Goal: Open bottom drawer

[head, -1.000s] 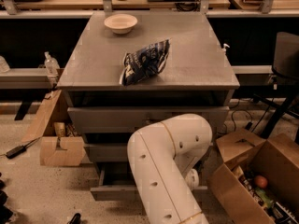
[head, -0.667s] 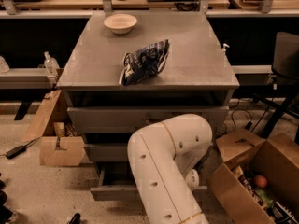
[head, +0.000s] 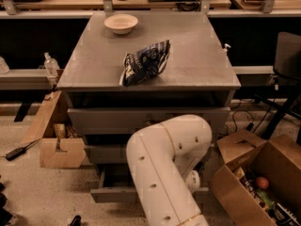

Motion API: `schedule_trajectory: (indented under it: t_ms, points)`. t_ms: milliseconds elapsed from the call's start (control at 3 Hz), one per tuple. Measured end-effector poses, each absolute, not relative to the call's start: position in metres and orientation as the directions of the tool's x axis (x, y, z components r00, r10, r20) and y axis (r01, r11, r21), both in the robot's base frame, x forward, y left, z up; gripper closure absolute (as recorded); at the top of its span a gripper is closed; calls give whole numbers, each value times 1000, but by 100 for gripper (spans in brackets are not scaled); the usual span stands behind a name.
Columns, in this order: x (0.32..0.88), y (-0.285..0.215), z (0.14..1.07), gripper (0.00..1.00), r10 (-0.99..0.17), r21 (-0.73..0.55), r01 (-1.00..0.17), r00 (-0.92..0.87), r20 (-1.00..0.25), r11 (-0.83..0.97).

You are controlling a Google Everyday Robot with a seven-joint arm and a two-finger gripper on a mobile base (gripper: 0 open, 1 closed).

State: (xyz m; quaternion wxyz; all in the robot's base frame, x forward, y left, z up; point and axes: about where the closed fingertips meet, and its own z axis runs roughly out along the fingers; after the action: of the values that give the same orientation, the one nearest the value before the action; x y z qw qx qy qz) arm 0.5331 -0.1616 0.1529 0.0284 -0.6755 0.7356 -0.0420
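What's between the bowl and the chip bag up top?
Only bare cabinet top, in the camera view. The gripper is hidden behind the arm, by the bottom drawer.

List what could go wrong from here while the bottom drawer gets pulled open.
1. The arm hides the gripper, somewhere low at the drawer fronts, and the knob, so a slipping grip would go unseen.
2. The bottom drawer is partly out; a skewed pull might jam it.
3. The cardboard box sits close beside the arm; a swing could bump it.
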Motion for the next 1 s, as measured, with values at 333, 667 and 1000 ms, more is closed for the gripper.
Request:
schedule_trajectory:
  t_ms: [333, 667, 1000]
  points:
    - [517, -160, 154, 50, -995, -41, -996, -86, 51, 84]
    - [506, -157, 157, 81, -992, -10, -994, -112, 60, 112]
    - [506, -157, 157, 100, -992, -9, -994, -112, 60, 112]
